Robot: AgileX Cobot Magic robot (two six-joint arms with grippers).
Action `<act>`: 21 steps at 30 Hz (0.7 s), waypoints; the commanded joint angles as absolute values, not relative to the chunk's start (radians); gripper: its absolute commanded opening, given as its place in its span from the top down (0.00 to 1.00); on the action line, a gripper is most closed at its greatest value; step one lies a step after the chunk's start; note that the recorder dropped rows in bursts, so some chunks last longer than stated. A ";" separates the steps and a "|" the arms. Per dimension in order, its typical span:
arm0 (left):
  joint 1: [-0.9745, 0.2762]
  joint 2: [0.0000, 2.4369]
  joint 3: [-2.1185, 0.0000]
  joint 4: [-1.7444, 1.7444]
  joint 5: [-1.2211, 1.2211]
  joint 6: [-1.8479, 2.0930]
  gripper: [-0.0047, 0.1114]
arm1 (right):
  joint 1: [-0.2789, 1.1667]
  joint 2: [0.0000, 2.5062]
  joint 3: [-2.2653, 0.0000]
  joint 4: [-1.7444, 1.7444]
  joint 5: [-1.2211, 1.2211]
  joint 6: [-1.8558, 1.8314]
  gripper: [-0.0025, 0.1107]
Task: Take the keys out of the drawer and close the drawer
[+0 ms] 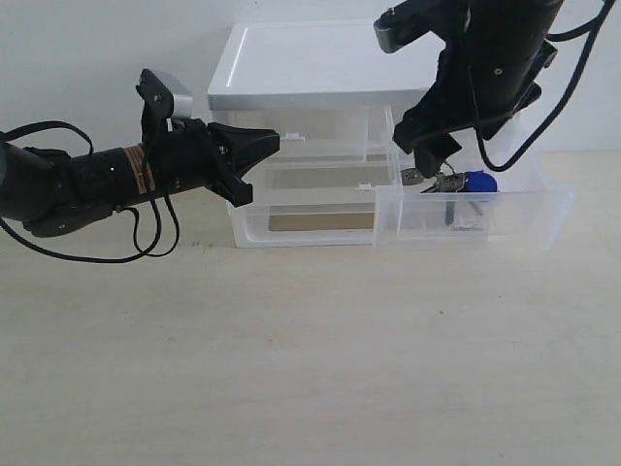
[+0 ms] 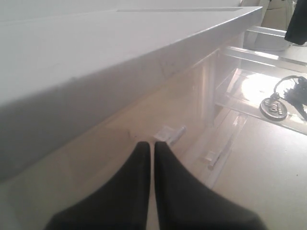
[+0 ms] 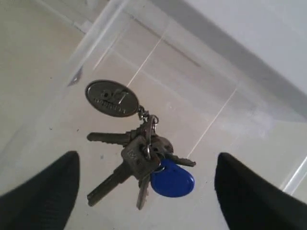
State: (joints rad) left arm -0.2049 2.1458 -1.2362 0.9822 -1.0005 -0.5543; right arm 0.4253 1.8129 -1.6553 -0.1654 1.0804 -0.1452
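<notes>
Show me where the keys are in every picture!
Exterior view: keys right of middle, in the pulled-out drawer.
Left wrist view: keys far beyond the left gripper, in that drawer.
Right wrist view: keys between the open fingers of the right gripper.
Shared landmark: the drawer's clear floor.

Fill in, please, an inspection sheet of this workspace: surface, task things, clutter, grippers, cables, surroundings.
Surface: light table, carrying a white cabinet.
Job's things: the drawer stands pulled out on the cabinet's right; the keys are inside it, not gripped.
Clutter: nothing seen.
Grippers: left gripper shut, empty, close to the cabinet front; right gripper open, fingers on either side of the keys.
Cables: black cables loop loosely from both arms.
Surroundings: plain white wall behind.
</notes>
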 commanded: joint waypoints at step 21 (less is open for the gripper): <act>-0.195 2.153 -1.256 0.847 -0.890 -0.551 0.92 | 0.418 1.943 -1.653 -0.216 1.104 -0.037 0.61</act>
